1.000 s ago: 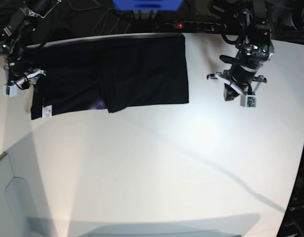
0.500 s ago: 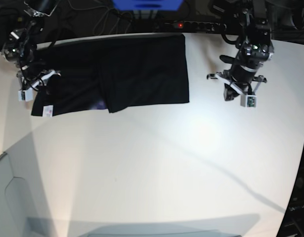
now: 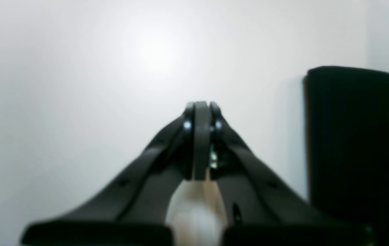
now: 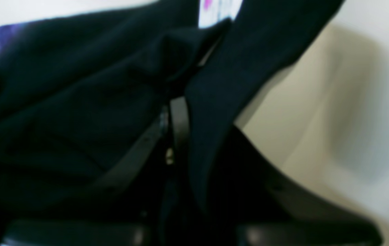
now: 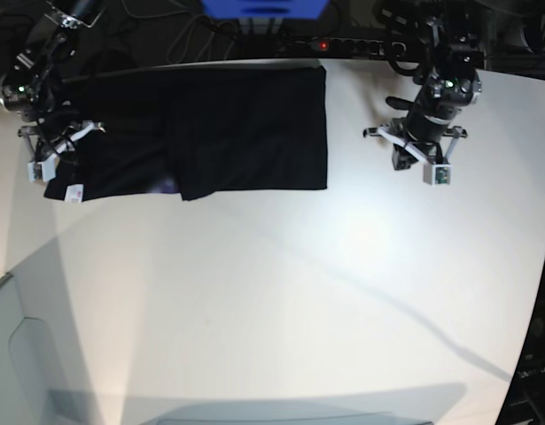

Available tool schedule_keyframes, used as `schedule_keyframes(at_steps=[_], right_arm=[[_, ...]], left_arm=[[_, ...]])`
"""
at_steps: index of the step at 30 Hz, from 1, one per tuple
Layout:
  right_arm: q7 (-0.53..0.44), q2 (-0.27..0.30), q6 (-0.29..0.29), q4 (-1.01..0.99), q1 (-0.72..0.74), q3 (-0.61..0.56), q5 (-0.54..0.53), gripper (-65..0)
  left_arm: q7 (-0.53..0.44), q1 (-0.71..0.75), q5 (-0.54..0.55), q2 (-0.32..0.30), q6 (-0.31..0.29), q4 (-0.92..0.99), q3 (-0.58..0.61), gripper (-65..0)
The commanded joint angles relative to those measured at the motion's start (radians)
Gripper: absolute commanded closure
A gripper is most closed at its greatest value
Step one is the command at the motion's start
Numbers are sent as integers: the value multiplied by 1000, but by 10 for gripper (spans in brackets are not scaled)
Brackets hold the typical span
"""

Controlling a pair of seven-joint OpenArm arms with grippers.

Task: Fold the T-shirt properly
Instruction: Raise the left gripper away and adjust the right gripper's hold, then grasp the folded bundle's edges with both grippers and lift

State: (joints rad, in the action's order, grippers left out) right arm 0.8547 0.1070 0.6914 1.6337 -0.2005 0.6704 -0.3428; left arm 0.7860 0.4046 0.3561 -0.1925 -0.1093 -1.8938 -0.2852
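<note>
At the far left of the base view our right pincer (image 5: pixel 58 149) sits on the left end of the T-shirt (image 5: pixel 245 124); in the right wrist view its jaws are drawn nearly together with a ridge of black cloth (image 4: pixel 194 112) pinched between them, so we judge it to have hold of the shirt's edge; a small white tag (image 5: pixel 74 194) hangs at the lower corner just below it.

Moving right, the T-shirt lies along the far edge of the white bench (image 5: pixel 281 292), spread as a wide dark band; a step in the lower hem near the middle tells us one layer already lies over another, so we take at least one fold as made; a faint purple patch (image 5: pixel 167 184) shows just left of that step, though it is too dim to read.

Further right, well apart from the shirt, our left pincer (image 5: pixel 415 157) hangs over bare bench; in the left wrist view its jaws are pressed fully together with nothing between them, and the shirt's right end (image 3: pixel 358 136) lies off to the side.

We judge the task partly done; the band is too long to be a finished fold; the gripped left end probably has to be carried across toward the right, then squared up.
</note>
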Motion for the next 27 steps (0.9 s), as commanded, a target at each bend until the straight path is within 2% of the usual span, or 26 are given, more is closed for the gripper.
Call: schedule_keyframes(at_steps=[1, 7, 12, 18, 27], right_arm=[[-28, 10, 7, 33, 16, 7, -28, 0], [-27, 3, 7, 118, 2, 5, -29, 0], [-27, -65, 7, 237, -32, -5, -34, 0], [-27, -119, 7, 388, -118, -142, -34, 0], [-36, -122, 7, 392, -155, -343, -35, 0]], left_arm=[[-15, 0, 7, -6, -5, -17, -1, 0], [-15, -2, 7, 11, -5, -16, 1, 0], [-15, -8, 7, 43, -5, 12, 1, 0], [-15, -42, 7, 84, -5, 136, 30, 0], [-17, -85, 7, 98, 0, 178, 180, 0]])
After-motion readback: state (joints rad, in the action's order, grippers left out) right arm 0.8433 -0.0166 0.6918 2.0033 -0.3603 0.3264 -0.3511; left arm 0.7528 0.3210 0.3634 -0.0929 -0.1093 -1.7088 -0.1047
